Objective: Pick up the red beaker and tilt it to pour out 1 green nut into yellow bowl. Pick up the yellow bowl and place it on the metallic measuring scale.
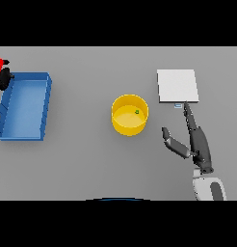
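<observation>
A: What is the right hand (200, 144) doing?

B: It comes in from the lower right, palm over the bare grey table (82, 159). Its fingers (190, 117) are straight and held together, reaching up the view; the thumb is spread off to the left. It holds nothing.

A: Where is the round yellow bowl (130, 115)?

B: Left of the fingers, apart from the thumb tip and upright on the table. A small green nut (137, 112) lies inside it, toward the side nearer the fingers.

A: And the flat, square metallic measuring scale (177, 86)?

B: Just beyond the fingertips, which reach close to its near edge by a small pale tab; I cannot tell if they touch it.

A: The red beaker (0, 64)?

B: Far to the left of the fingers, at the view's upper left edge, with the dark left hand (5, 78) against it; whether those fingers are curled round it I cannot tell. A blue rectangular open tray (45, 103) sits just beside them.
</observation>
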